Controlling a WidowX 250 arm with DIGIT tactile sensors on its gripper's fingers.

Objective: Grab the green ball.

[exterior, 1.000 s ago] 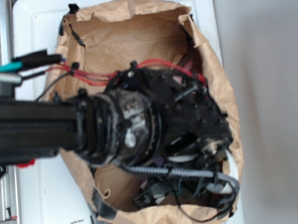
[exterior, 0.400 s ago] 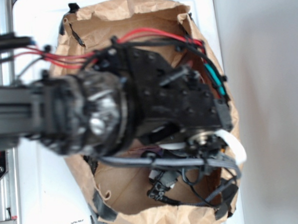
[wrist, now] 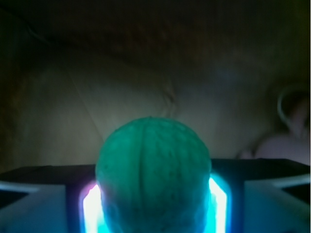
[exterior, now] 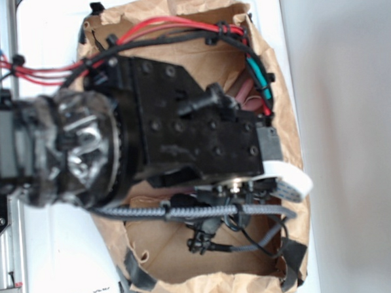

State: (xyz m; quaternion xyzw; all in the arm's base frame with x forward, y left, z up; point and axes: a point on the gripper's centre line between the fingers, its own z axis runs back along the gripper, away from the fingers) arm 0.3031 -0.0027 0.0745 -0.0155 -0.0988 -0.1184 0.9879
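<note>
fingers (wrist: 153,204) clamped on green ball (wrist: 153,172), inside brown paper bag (exterior: 177,49), white surface (exterior: 46,56)

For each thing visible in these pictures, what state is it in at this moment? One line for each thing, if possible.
Small round green ball with textured surface: clamped between the gripper's fingers.
Gripper: shut on the ball, one glowing finger pressed at each side.
Pink plush toy: lying free at the right, untouched.
Brown paper bag: open at the top, the arm reaching inside.
</note>
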